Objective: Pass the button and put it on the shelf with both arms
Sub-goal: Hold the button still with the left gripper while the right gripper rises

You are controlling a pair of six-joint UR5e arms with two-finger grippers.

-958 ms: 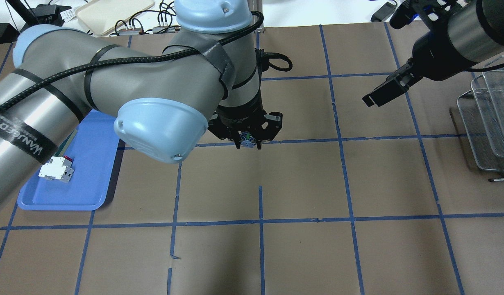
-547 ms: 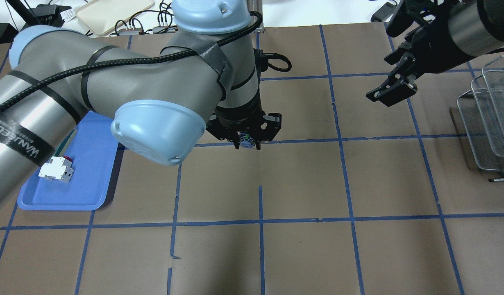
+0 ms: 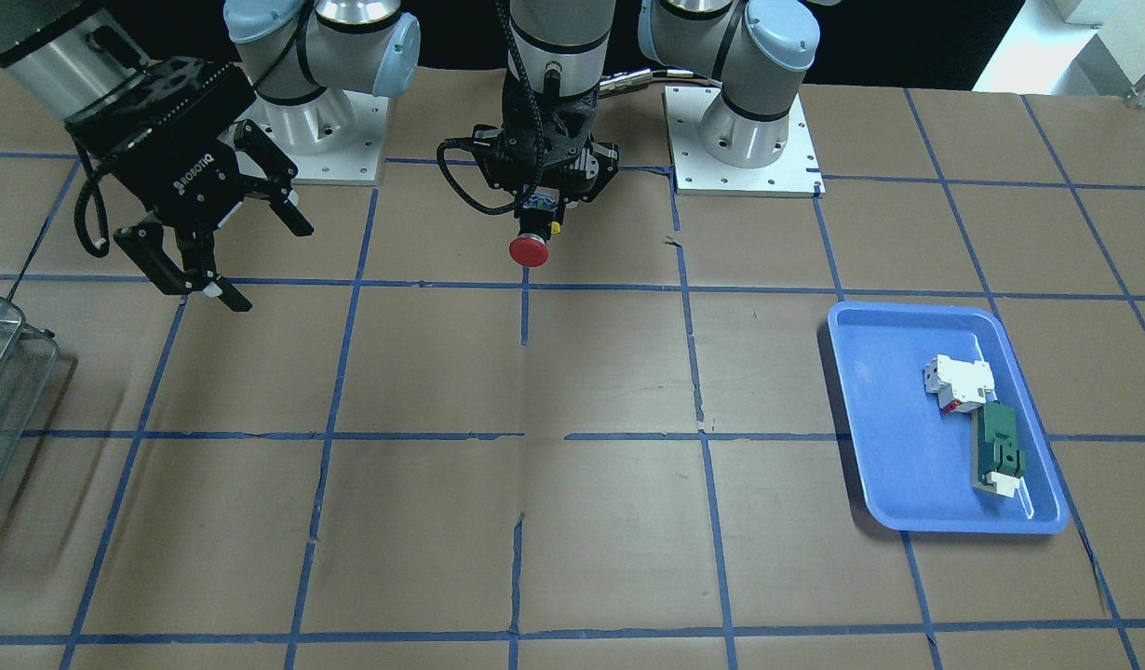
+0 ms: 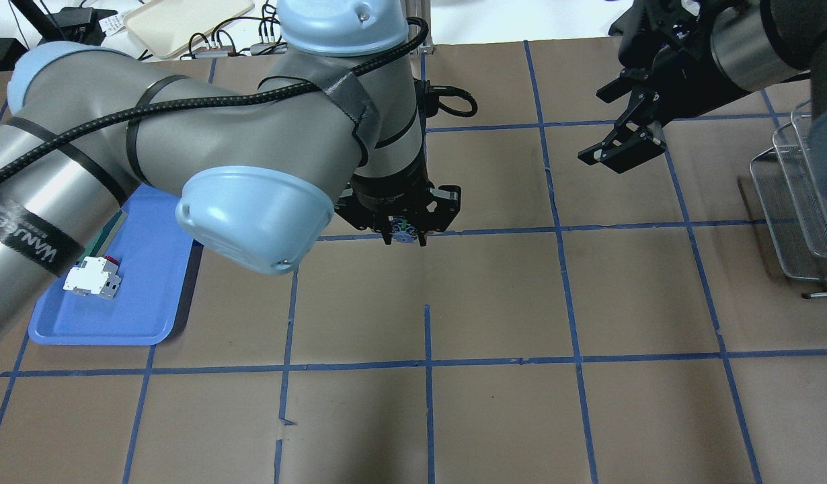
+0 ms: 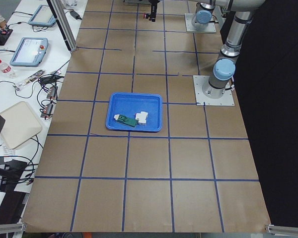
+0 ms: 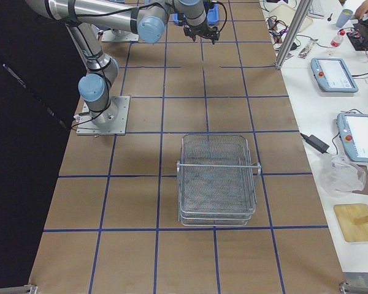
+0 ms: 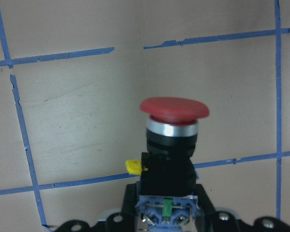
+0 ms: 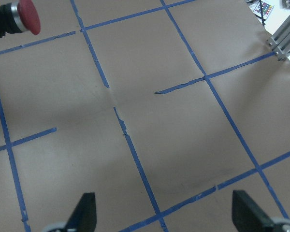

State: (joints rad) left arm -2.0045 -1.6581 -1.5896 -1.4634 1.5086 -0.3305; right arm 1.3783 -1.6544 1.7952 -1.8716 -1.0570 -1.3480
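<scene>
My left gripper [image 3: 537, 212] points down over the table's middle near the robot's base and is shut on the button's black body. The button [image 3: 529, 249] hangs cap-down, its round red cap clear of the paper. It stands in the middle of the left wrist view [image 7: 173, 145], and its blue-green end shows from overhead [image 4: 405, 232]. My right gripper [image 3: 256, 259] is open and empty, held in the air to the side of the button. In the right wrist view its fingertips [image 8: 84, 212] frame bare paper, with the button [image 8: 25, 17] at the top left corner. The wire-mesh shelf [image 6: 218, 177] stands at the table's right end [image 4: 800, 202].
A blue tray [image 3: 875, 447] on the robot's left side holds a white block with a red spot [image 3: 956, 381] and a green-and-white part [image 3: 999, 451]. Brown paper with blue tape lines covers the table. Both arm bases [image 3: 745, 149] are bolted at the robot's edge.
My right gripper has swung toward the table's middle and turned, so its spread fingers now show. My left gripper holds the button in nearly the same spot.
</scene>
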